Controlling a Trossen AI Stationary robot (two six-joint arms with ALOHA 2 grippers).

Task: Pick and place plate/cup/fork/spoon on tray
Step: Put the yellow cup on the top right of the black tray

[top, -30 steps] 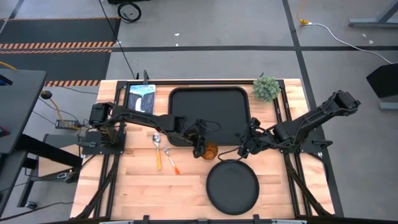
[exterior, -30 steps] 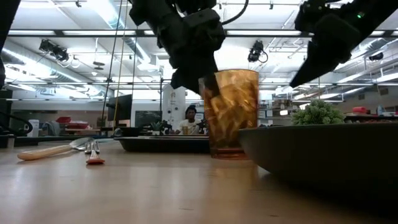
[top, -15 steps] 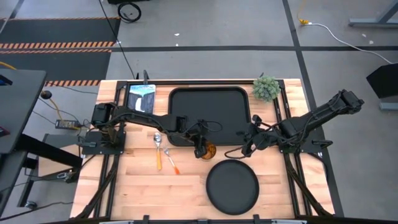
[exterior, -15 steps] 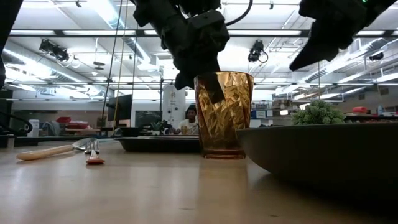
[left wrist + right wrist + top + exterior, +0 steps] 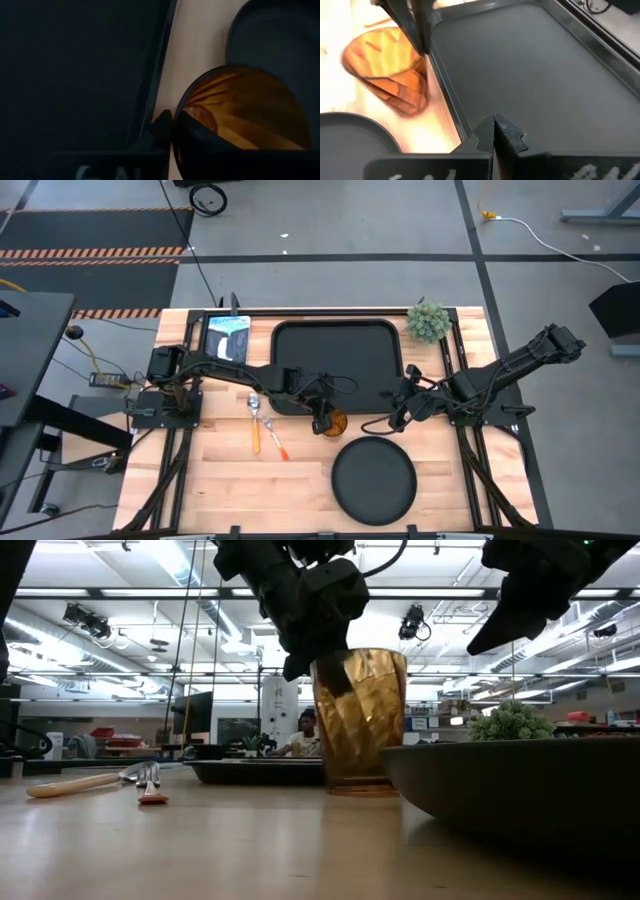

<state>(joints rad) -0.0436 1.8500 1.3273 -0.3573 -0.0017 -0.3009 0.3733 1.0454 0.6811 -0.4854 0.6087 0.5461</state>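
The amber cup (image 5: 336, 422) stands on the table just in front of the tray's near rim (image 5: 337, 408). My left gripper (image 5: 322, 420) is shut on the cup's rim from above. My right gripper (image 5: 392, 420) hangs shut over the tray's near right corner, touching nothing, with its fingertips (image 5: 493, 127) together. The round black plate (image 5: 373, 480) lies flat on the table nearer the front edge. The spoon (image 5: 253, 418) and the fork (image 5: 275, 438) lie flat on the wood left of the cup. My left gripper pinches the cup's rim (image 5: 176, 107) on its left side. One finger (image 5: 335, 680) is inside the cup and the other (image 5: 161, 125) outside. The fingers come from above, pointing down. The cup (image 5: 360, 720) stays upright, leaning slightly, its base at the table top.
A small green potted plant (image 5: 428, 322) stands at the table's far right corner. A tablet-like device (image 5: 227, 337) lies left of the tray. The plate's rim (image 5: 500, 780) is close beside the cup on its near right.
My left gripper has shut on the cup's rim, with one finger inside the cup. The cup has slid a little toward the table's left and now leans slightly. My right gripper has risen a little.
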